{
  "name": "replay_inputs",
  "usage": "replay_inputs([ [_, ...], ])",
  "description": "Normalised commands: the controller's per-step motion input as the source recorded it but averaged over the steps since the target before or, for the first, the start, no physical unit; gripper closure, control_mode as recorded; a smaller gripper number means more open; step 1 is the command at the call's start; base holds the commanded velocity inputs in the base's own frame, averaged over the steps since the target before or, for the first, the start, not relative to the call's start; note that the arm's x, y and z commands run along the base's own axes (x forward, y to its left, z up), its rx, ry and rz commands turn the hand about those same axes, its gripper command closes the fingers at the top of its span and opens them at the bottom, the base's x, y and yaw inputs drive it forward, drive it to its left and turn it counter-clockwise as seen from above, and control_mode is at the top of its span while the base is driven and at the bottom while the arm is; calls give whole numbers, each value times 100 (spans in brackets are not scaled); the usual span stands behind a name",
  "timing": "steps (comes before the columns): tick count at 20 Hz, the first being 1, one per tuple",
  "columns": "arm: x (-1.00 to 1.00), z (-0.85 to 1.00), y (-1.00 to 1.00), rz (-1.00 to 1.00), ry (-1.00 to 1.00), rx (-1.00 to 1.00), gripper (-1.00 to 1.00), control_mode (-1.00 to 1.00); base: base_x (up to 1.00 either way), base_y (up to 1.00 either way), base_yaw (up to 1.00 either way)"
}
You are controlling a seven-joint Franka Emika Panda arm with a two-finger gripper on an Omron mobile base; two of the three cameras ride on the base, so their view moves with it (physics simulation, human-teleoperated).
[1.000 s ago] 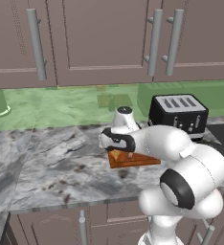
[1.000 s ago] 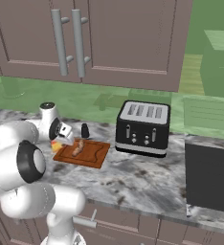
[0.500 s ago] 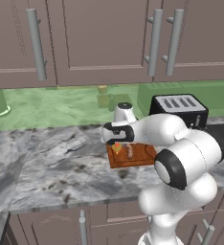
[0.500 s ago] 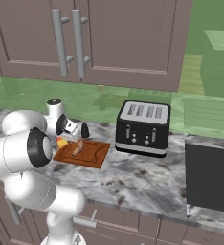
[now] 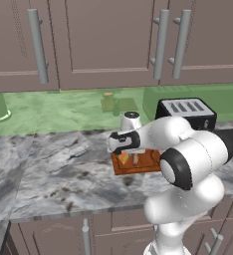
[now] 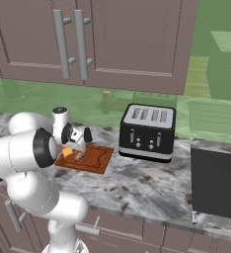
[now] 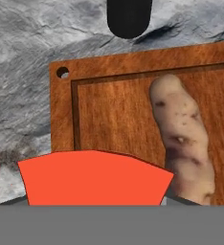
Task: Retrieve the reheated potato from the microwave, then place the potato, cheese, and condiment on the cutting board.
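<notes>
Over the cutting board (image 7: 109, 105), claw (image 5: 124, 158) holds the cheese (image 7: 95, 178) beside the potato (image 7: 183, 139). Risk: dropping the wedge onto the potato could roll it off onto the bench (image 5: 58, 169).

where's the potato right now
The potato lies on the cutting board in the hand view, right of the cheese.

The setting is a rendered domestic kitchen, identified by brown wall cabinets (image 5: 108, 40) with long metal bar handles (image 5: 161, 42) mounted above a green backsplash (image 5: 63, 112), a grey marbled surface (image 5: 54, 169) below it, and a black slotted toaster (image 6: 148, 132) beside a wooden cutting board (image 6: 95, 159).
</notes>
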Motion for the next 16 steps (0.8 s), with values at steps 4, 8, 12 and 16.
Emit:
replay_inputs([
  [4, 2, -34, 0, 0, 1, 0, 100, -100, 0, 0, 0],
  [8, 0, -23, 0, 0, 1, 0, -100, -100, 0, 0, 0],
  [12, 0, 0, 0, 0, 0, 0, -100, -100, 0, 0, 0],
  [16, -12, 47, 0, 0, -5, 1, -100, -100, 0, 0, 0],
])
